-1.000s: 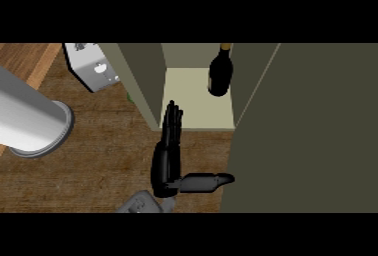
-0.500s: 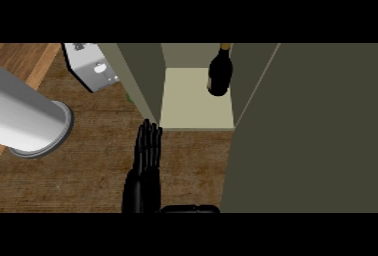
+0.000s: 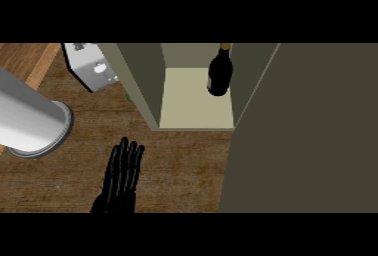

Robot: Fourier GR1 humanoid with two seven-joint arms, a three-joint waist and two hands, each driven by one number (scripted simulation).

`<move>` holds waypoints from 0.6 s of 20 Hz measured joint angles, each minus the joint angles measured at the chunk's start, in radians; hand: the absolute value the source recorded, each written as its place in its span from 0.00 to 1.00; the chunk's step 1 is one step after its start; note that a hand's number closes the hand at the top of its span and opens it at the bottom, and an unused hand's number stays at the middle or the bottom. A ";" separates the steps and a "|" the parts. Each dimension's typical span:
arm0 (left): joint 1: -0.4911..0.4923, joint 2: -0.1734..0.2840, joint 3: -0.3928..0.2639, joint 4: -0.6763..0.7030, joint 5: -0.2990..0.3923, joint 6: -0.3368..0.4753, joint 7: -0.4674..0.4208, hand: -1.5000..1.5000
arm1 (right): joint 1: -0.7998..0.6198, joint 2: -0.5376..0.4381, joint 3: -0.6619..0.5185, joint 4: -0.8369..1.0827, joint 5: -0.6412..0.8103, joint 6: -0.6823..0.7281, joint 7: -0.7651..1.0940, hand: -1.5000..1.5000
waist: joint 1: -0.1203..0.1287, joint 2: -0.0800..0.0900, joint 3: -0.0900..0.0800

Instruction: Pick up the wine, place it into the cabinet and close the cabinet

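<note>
The dark glass wine bottle with a tan cap [image 3: 218, 74] stood upright inside the olive-green cabinet [image 3: 142, 80], toward the upper middle of the frame, on the pale cream cabinet floor [image 3: 190, 102] near the back wall. It was well apart from the one black hand [image 3: 122, 177] in view, which lay low and left of centre over the brown wooden tabletop [image 3: 184, 165], fingers [image 3: 127, 155] straight, close together and pointing up the frame, holding nothing. Which hand it was could not be told for certain; from its place at the left it was probably the left one. No second hand showed.

The tall olive-green cabinet door [image 3: 310, 130] filled the right side of the frame, swung open.

Judging by its look, the bottle would be heavy, rigid, smooth and breakable; it would best be taken round the wide body. Placing seemed done, so the door probably called for a push on its broad face.

A grey metal cylinder [image 3: 29, 120] sat at the left, and a silver boxy appliance [image 3: 90, 70] at the upper left.
</note>
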State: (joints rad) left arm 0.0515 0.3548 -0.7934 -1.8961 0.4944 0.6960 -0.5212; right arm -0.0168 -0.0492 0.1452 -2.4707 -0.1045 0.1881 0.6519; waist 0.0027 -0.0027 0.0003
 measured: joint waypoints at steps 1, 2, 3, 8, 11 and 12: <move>0.017 0.023 0.000 -0.029 0.001 -0.011 0.006 0.00 | -0.007 -0.008 -0.005 -0.001 -0.005 0.008 0.011 1.00 | 0.000 0.000 0.000; 0.030 0.034 -0.003 -0.049 -0.006 -0.018 0.008 0.00 | 0.005 -0.008 0.008 -0.001 -0.005 0.017 0.005 1.00 | 0.000 0.000 0.000; 0.047 0.064 0.019 -0.064 0.010 -0.051 0.001 0.00 | 0.002 -0.005 0.024 0.000 -0.004 0.019 0.008 1.00 | 0.000 0.000 0.000; 0.106 0.142 0.099 -0.112 0.049 -0.133 -0.003 0.00 | 0.022 0.004 0.066 -0.002 -0.015 0.033 0.036 1.00 | -0.001 0.000 0.000; 0.143 0.168 0.133 -0.131 0.068 -0.164 -0.018 0.00 | 0.047 0.026 0.125 -0.003 -0.029 0.018 0.080 1.00 | 0.000 -0.001 0.000; 0.161 0.176 0.142 -0.136 0.070 -0.173 -0.028 0.00 | 0.062 0.031 0.139 -0.005 -0.033 0.017 0.087 1.00 | 0.000 -0.001 -0.001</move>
State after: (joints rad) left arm 0.2122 0.5312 -0.6519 -2.0318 0.5642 0.5234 -0.5490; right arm 0.0455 -0.0179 0.2839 -2.4757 -0.1373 0.2053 0.7389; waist 0.0026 -0.0035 -0.0002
